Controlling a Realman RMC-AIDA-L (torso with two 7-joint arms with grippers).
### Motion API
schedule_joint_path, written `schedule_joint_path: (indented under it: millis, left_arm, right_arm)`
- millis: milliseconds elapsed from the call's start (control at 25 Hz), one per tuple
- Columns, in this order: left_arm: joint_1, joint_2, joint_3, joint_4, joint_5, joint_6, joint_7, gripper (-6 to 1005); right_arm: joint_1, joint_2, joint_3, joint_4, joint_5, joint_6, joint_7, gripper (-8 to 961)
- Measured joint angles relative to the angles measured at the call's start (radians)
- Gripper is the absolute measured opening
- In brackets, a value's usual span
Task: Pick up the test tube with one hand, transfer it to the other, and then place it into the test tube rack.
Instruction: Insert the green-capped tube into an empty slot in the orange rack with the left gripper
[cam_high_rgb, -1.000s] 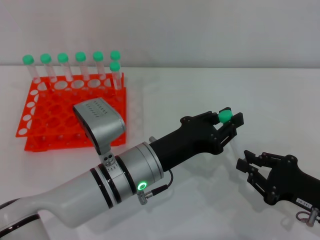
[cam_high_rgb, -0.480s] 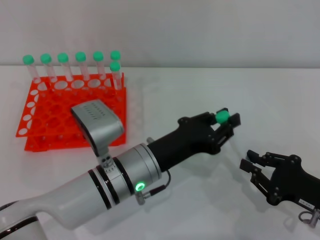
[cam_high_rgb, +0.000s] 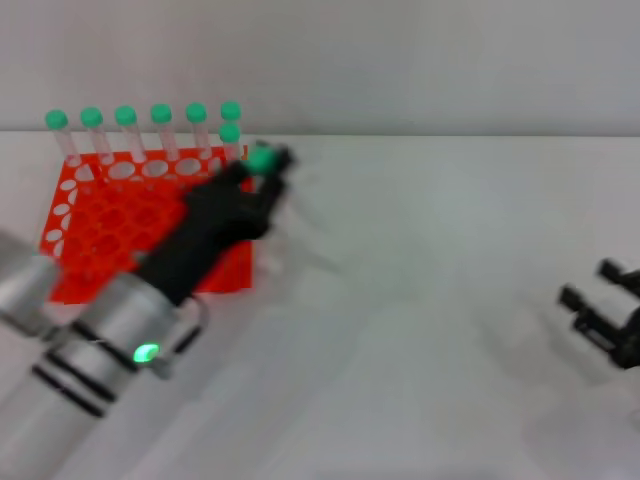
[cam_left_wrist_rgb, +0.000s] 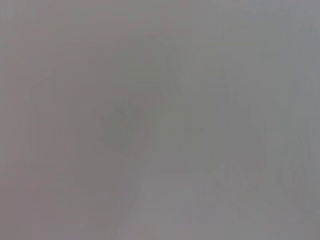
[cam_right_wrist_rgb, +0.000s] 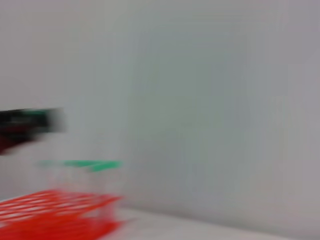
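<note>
My left gripper (cam_high_rgb: 266, 166) is shut on the test tube (cam_high_rgb: 262, 159), whose green cap shows between the fingers. It hovers over the right rear corner of the orange-red test tube rack (cam_high_rgb: 100, 225), near the tubes standing there. In the right wrist view the rack (cam_right_wrist_rgb: 55, 215) and the left gripper (cam_right_wrist_rgb: 30, 122) show far off. My right gripper (cam_high_rgb: 600, 315) is open and empty at the right edge of the table. The left wrist view shows only blank grey.
Several green-capped tubes (cam_high_rgb: 125, 130) stand in the rack's back row, with two more (cam_high_rgb: 230, 125) at its right rear corner. The white table (cam_high_rgb: 420, 300) stretches between the rack and my right gripper.
My left arm has swung fast from the table's middle to the left, carrying the tube to the rack's right rear corner. My right arm has drawn back to the right.
</note>
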Motion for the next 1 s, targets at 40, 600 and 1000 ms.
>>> schedule_joint_path:
  millis: [40, 600, 1000]
  left_arm:
    - [0.015, 0.000, -0.036, 0.019, 0.001, -0.032, 0.009, 263]
    - [-0.054, 0.002, -0.352, 0.157, -0.004, -0.054, 0.245, 259]
    - [-0.237, 0.007, -0.435, 0.247, 0.004, 0.197, 0.244, 257]
  right_arm:
    - [-0.004, 0.000, 0.022, 0.001, 0.000, -0.003, -0.005, 512]
    - [-0.007, 0.001, 0.361, 0.084, 0.001, 0.041, -0.195, 861]
    - [0.013, 0.006, 0.356, 0.089, -0.002, 0.046, -0.196, 861]
